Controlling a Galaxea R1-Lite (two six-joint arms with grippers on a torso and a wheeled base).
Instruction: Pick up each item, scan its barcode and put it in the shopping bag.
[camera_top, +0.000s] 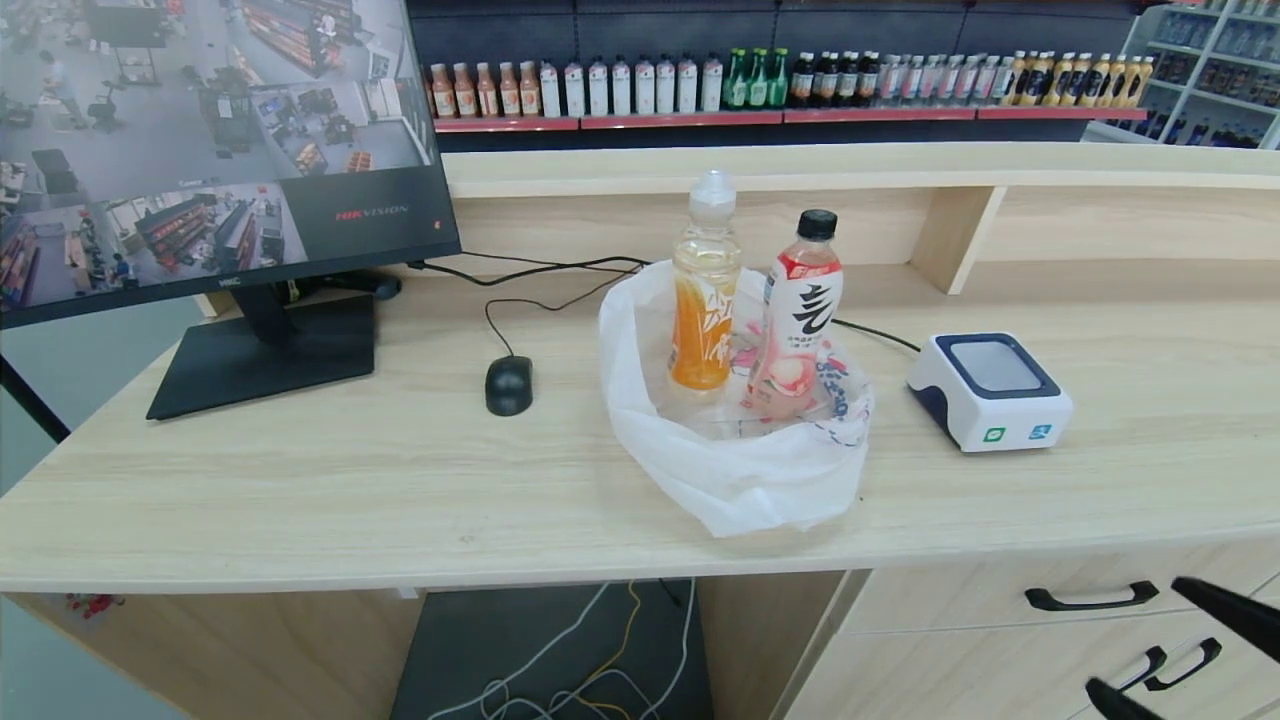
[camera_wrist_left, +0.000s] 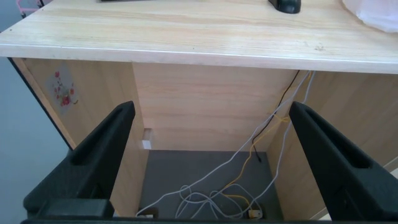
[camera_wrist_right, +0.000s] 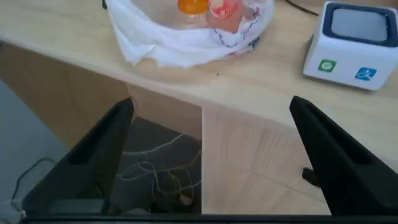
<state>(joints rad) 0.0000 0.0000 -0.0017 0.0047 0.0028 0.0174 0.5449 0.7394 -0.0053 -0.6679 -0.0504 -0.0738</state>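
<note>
An orange juice bottle (camera_top: 704, 300) and a pink peach drink bottle (camera_top: 800, 325) stand upright inside the white shopping bag (camera_top: 735, 455) at the middle of the counter. The bag (camera_wrist_right: 186, 43) and the bottoms of both bottles also appear in the right wrist view. The white barcode scanner (camera_top: 990, 390) (camera_wrist_right: 351, 43) sits on the counter right of the bag. My right gripper (camera_top: 1180, 640) (camera_wrist_right: 211, 155) hangs open a little above counter height, just out past the counter's front edge. My left gripper (camera_wrist_left: 211, 162) is open too, a little above counter height in front of the counter, with nothing between its fingers.
A monitor (camera_top: 215, 150) stands at the back left, with a black mouse (camera_top: 509, 384) and its cable beside the bag. Drawers with black handles (camera_top: 1090, 598) are under the counter at right. Loose cables (camera_wrist_left: 236, 180) lie in the open bay below. A raised ledge runs along the back.
</note>
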